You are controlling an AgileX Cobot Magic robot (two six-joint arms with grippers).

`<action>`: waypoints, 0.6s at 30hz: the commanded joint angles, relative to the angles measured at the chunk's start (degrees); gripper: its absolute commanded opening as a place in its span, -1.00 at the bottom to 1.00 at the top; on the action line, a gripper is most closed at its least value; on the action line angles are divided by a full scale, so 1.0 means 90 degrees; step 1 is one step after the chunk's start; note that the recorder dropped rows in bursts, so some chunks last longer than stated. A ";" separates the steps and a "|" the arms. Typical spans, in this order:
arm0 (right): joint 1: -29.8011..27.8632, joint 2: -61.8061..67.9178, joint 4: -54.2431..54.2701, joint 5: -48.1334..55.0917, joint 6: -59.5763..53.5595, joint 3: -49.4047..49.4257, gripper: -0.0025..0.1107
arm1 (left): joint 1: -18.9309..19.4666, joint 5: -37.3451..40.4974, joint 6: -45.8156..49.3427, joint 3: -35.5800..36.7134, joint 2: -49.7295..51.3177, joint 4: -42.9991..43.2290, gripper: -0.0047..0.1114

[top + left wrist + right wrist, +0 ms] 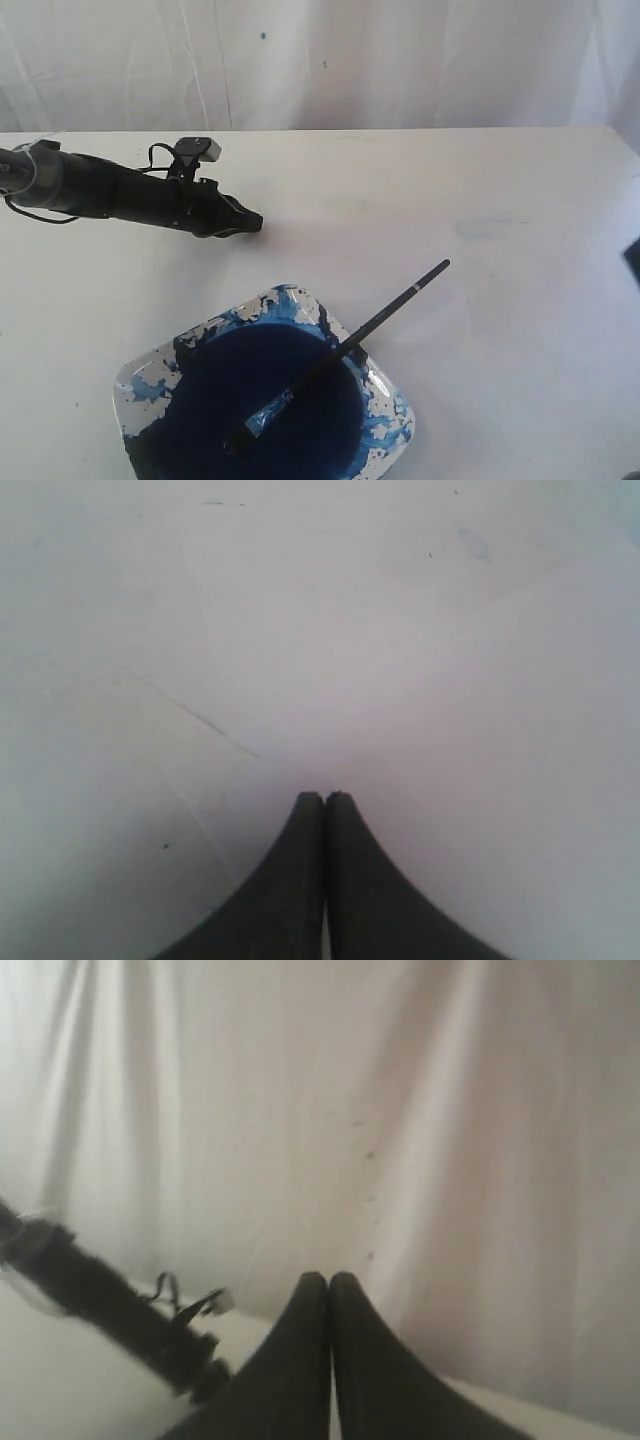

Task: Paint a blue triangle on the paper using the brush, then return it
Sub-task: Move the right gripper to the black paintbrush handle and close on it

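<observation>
Long black-handled paintbrush (370, 325) wants gripping high on its dry handle, so my closed left end effector (250, 222) must open first.

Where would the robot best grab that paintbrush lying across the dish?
On the bare black handle of the brush, where it sticks out past the rim of the dish. Come from above and squeeze across the thin shaft. The bristle end lies in the blue paint, so that part is messy and low.
</observation>
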 commanded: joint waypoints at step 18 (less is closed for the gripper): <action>0.0005 0.8955 0.1452 -0.1860 0.1379 -0.1842 -0.96 | -0.0022 0.0068 -0.0038 -0.0027 0.0005 -0.0082 -0.92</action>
